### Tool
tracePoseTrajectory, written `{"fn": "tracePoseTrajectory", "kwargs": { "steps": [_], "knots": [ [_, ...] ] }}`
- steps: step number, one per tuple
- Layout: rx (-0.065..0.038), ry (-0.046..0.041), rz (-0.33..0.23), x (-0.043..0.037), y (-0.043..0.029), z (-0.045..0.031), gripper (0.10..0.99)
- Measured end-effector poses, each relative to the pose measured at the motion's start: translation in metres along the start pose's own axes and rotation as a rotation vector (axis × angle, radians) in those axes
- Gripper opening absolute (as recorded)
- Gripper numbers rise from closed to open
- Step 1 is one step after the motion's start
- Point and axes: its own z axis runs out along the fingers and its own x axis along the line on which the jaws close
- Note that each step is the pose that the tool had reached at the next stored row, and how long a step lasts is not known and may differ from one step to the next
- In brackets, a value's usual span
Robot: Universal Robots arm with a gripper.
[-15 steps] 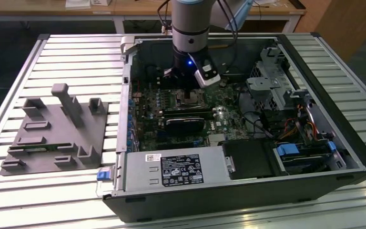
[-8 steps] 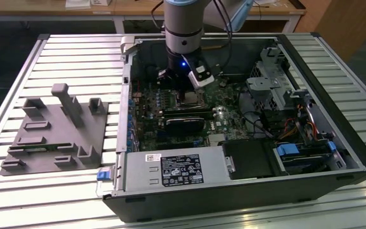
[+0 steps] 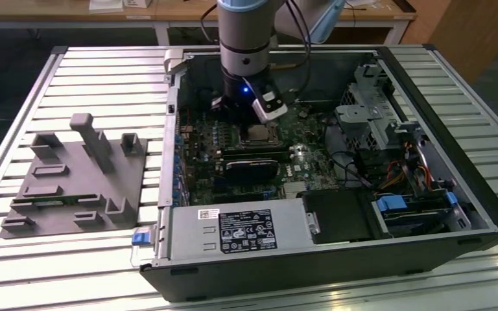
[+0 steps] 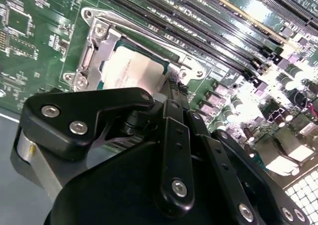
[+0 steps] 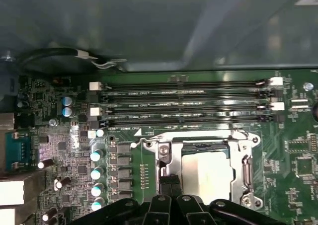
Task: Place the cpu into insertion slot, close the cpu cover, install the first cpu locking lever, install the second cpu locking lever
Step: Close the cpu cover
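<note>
Okay, so the cpu (image 5: 208, 178) is already sitting flat in the insertion slot (image 5: 206, 146), pale face up. The cpu cover (image 5: 247, 168) is lying down around it like a frame, so 2 of the 4 steps are looking done to me.

In the first wrist view the gripper (image 5: 169, 185) is hovering right at 1 side rail of that cover, on the slot's edge that runs square to the memory slots (image 5: 189, 103). Its fingertips are looking pressed together with nothing pinched between them. Whether they're touching the rail or sitting just above it, I can't tell.

1 thin locking lever (image 4: 141, 32) is running along the slot's edge nearest the memory slots, with its long axis parallel to them. That means it's lying around the corner from the fingertips rather than under them. Whether it's hooked down, I can't tell either.

In the exterior view the arm (image 3: 247, 39) is standing straight up over the slot inside the open computer case (image 3: 456, 194). So the slot is lying directly below the wrist, not off to a side.
</note>
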Motion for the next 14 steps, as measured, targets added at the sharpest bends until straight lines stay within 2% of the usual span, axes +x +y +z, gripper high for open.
{"fn": "tracePoseTrajectory", "kwargs": {
  "steps": [7,14],
  "knots": [
    [-0.001,0.0010,-0.019,0.0005,-0.0003,0.0041,0.106],
    [-0.001,0.0010,-0.019,-0.0011,-0.0002,0.0044,0.106]
  ]
}}
